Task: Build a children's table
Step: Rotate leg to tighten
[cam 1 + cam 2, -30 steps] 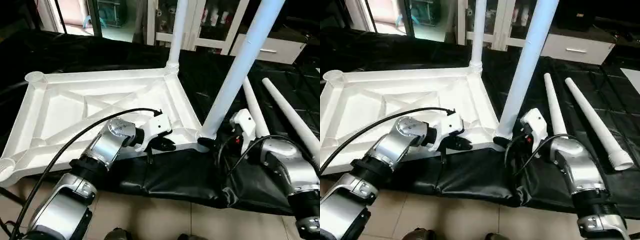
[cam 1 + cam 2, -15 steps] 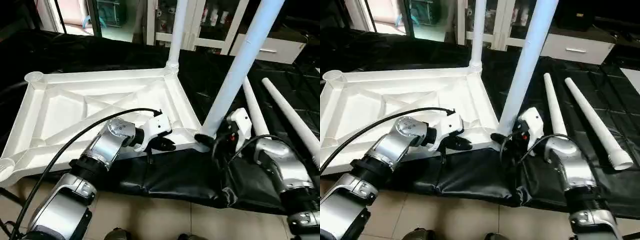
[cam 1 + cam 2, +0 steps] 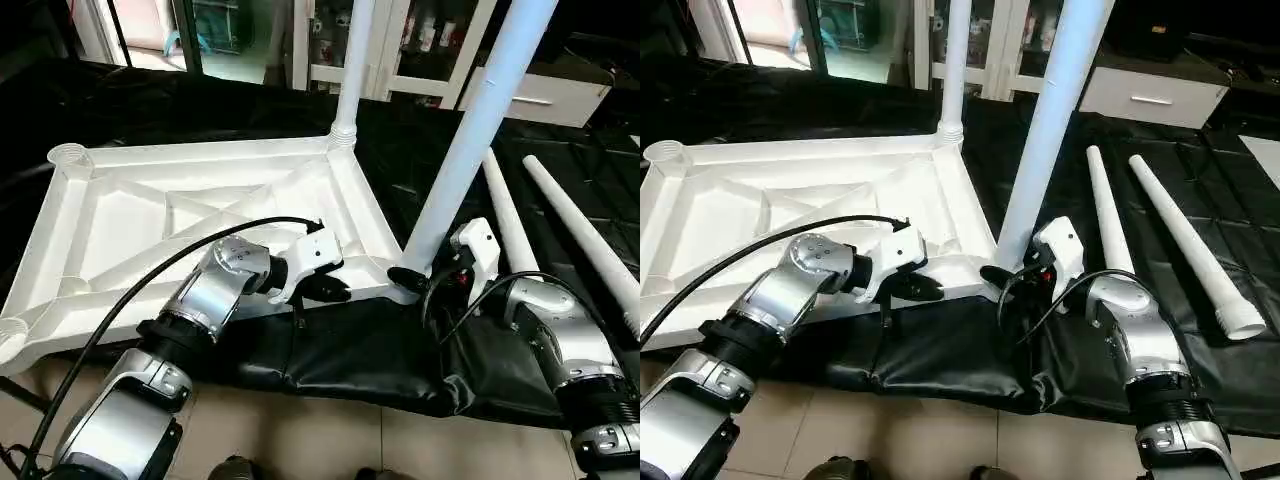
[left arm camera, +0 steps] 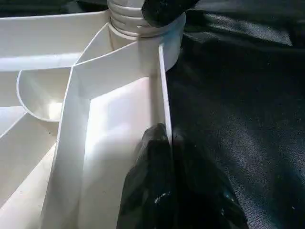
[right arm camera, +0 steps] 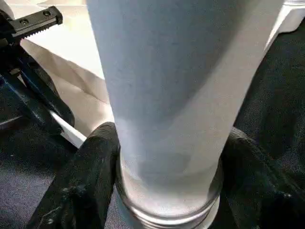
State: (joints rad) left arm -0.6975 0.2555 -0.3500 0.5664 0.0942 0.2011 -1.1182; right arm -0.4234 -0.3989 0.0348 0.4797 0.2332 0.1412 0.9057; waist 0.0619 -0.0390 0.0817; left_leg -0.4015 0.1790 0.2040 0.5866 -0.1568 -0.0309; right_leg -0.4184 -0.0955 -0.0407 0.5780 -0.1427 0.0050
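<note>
Legs [image 3: 560, 225] lie loose on black sheet [image 3: 400, 350] — beside upturned top [image 3: 200, 200].

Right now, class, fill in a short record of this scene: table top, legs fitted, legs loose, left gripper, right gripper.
table top: table top lies underside up on black sheet
legs fitted: far leg; near leg
legs loose: two loose legs on the sheet
left gripper: left gripper shut on the top's near rim
right gripper: right gripper fingers around near leg's base
</note>
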